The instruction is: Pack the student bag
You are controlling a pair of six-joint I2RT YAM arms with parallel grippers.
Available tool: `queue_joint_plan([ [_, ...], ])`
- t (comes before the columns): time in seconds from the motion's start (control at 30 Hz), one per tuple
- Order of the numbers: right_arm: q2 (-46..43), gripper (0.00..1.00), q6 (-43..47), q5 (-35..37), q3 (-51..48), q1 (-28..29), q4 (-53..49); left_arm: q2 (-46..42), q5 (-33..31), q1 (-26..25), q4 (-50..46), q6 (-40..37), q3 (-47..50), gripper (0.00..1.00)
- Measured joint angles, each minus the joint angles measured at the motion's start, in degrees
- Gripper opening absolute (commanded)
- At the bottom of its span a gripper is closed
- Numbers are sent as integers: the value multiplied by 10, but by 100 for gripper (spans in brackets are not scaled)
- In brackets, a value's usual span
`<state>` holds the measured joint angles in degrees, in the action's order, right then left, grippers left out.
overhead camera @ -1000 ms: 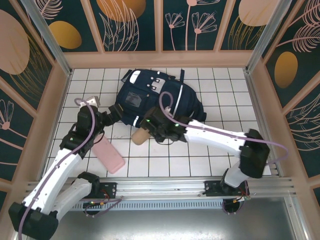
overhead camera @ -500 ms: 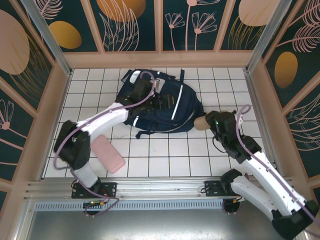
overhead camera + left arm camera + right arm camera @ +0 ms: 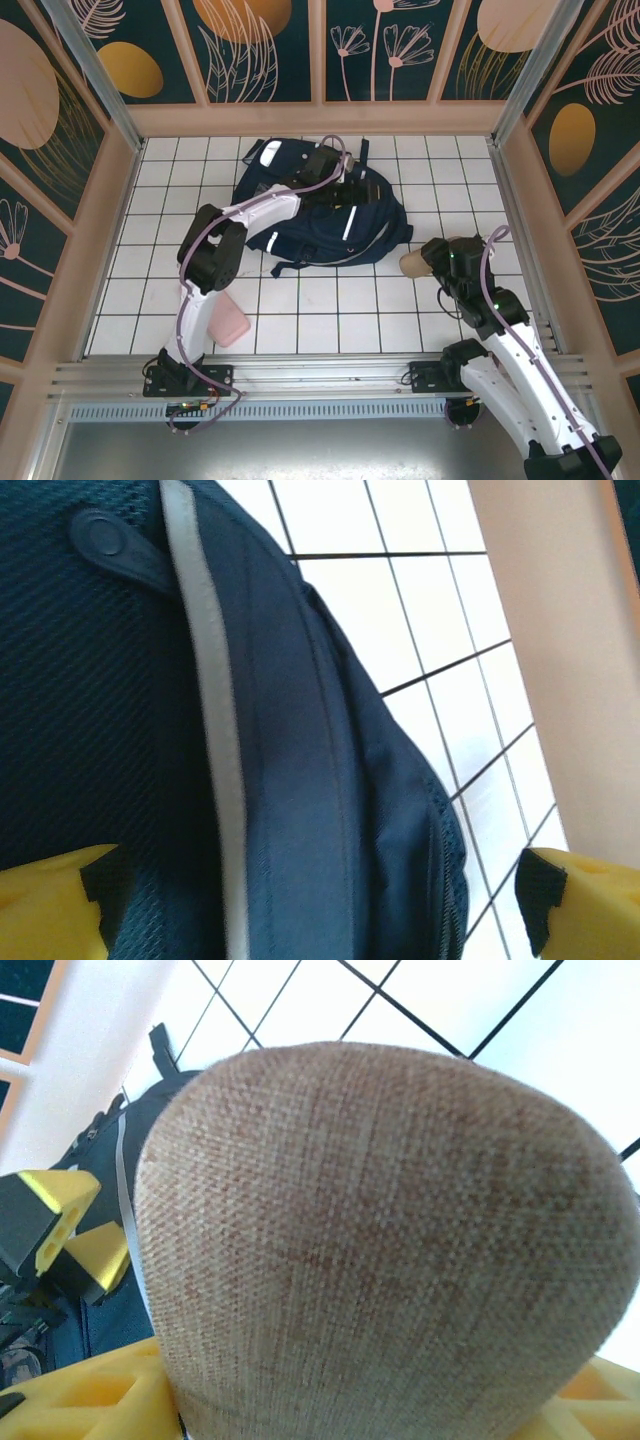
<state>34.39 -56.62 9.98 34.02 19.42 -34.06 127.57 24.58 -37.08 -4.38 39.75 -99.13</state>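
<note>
Reaching across the tiled table, our left claw hangs spread wide over the navy backpack, which lies at the far middle of the table. Our right claw pinches a tan cloth roll just right of the backpack, and we see a pink case lying on the table's near left.

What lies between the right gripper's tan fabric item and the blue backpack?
Nothing: in the top view only bare tiled table separates the tan fabric item and backpack.
</note>
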Motion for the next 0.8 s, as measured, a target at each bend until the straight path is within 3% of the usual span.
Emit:
queue_joint_plan([
  [0.13,0,45,9,-14,-21,-9,11,22,27,-5,28,22,-13,89],
  [0.27,0,45,11,-32,-37,-21,15,41,38,-13,42,35,-26,55],
  [0.43,0,45,12,-52,-41,-35,21,63,26,-12,16,19,-51,29],
  [0.6,-8,45,12,-65,-46,-38,26,79,0,-13,-5,-9,-64,16],
  [0.67,-15,45,12,-69,-47,-40,26,81,-9,-13,-9,-17,-65,3],
  [0.8,-24,45,12,-71,-48,-41,26,81,-24,-15,-19,-34,-66,0],
])
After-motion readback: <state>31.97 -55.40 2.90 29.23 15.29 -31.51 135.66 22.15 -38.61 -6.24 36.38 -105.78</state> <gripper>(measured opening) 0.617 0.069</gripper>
